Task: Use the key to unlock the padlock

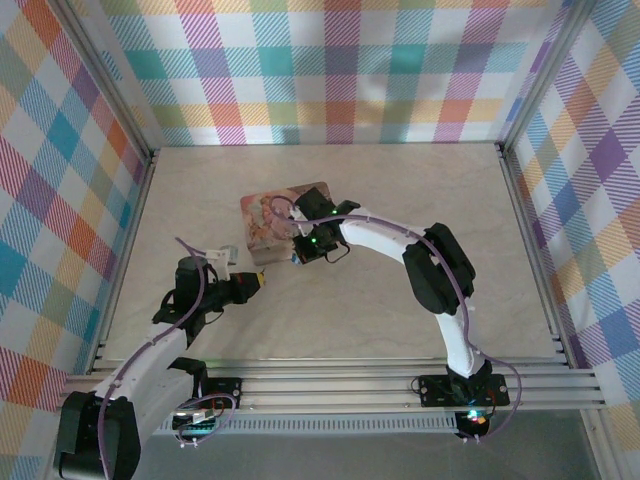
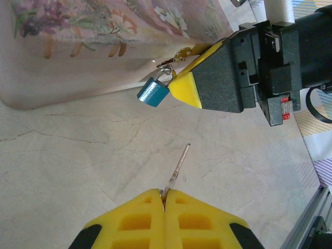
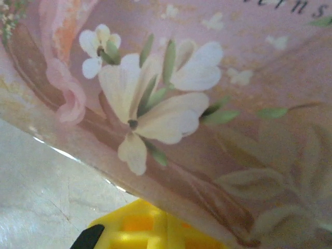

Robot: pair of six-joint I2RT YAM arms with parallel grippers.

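Observation:
The padlock [image 2: 153, 93] is a small blue body hanging by its shackle from the gold hasp [image 2: 181, 53] on the front of the pink illustrated tin box [image 1: 275, 215] [image 2: 104, 46]. My left gripper [image 2: 164, 193] [image 1: 258, 284] is shut on the key [image 2: 179, 165]. The key's thin blade sticks out over the table and points up toward the padlock, a short gap below it. My right gripper [image 2: 179, 88] [image 1: 297, 255] is shut, its yellow tips touching the shackle beside the lock body. Whether it pinches the shackle I cannot tell. In the right wrist view the tin box [image 3: 207, 104] hides those tips.
The tin box sits mid-table on the pale marble-look surface [image 1: 400, 300]. Checkered walls close in the back and both sides. An aluminium rail [image 1: 350, 385] runs along the near edge. The right arm arches from its base [image 1: 455, 385] over to the box.

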